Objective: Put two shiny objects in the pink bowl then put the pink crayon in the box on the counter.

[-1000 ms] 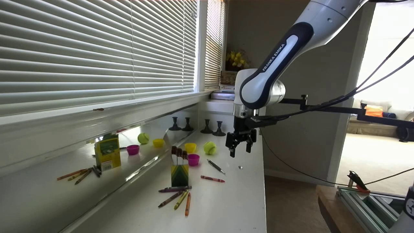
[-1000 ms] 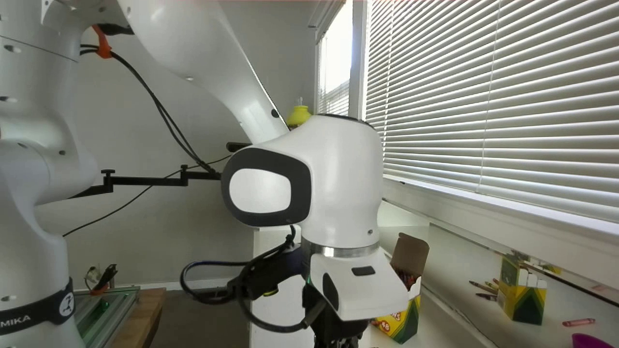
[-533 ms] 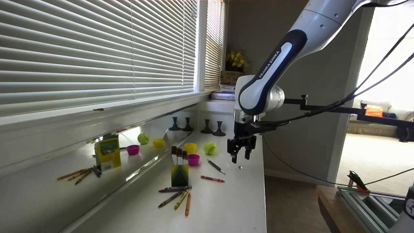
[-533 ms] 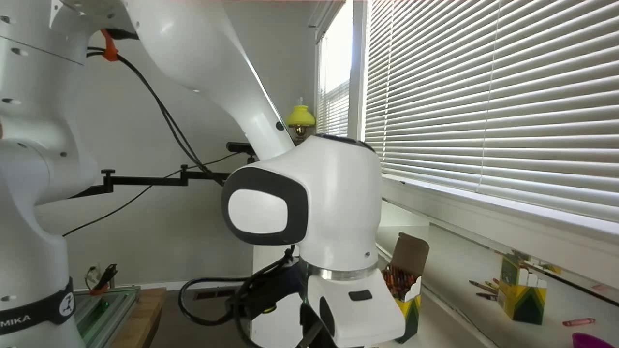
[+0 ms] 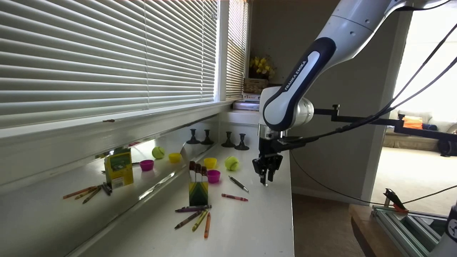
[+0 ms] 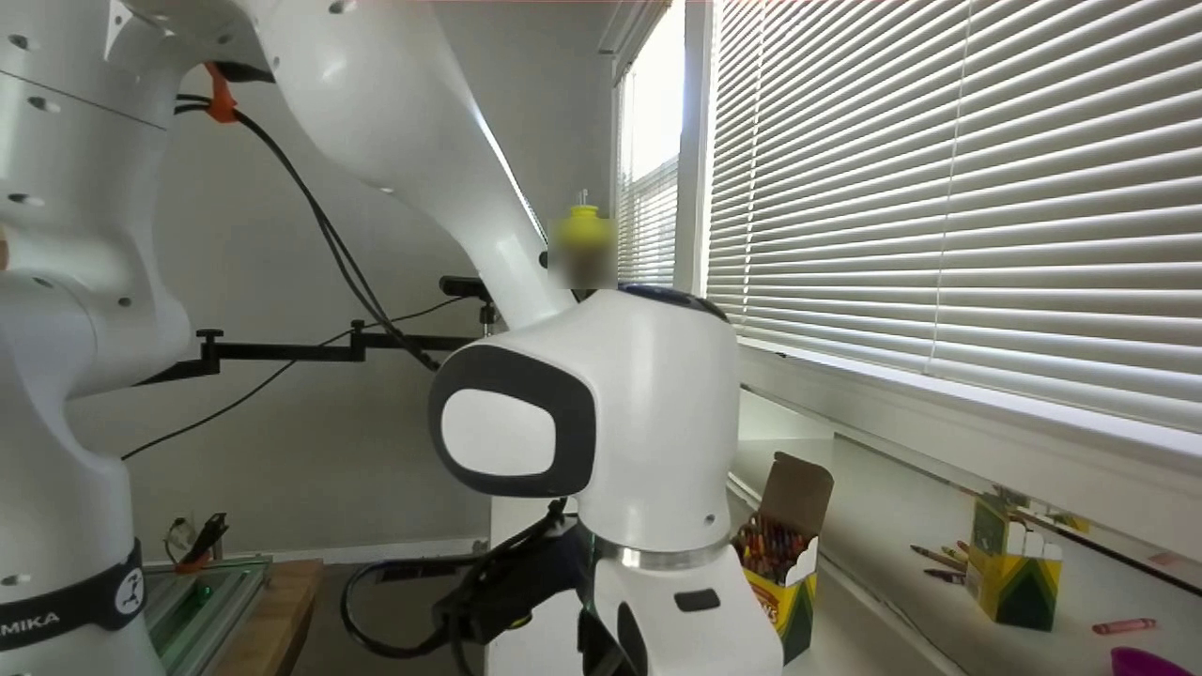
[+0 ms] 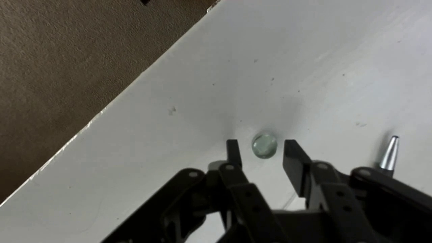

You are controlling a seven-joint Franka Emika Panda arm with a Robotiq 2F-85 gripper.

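Pale-green bead (image 7: 264,145) lies, per the wrist view, between the fingers (image 7: 234,153), which stand apart with clearance on both sides of the bead; probable step: close.

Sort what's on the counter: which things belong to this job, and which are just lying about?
For the job:
clear round gem, with the gripper open above it
pen, perhaps the second shiny object
pink bowl
pink crayon
yellow-green box

Just lying about:
yellow bowl
tennis ball
dark candlesticks
loose crayons beside the box
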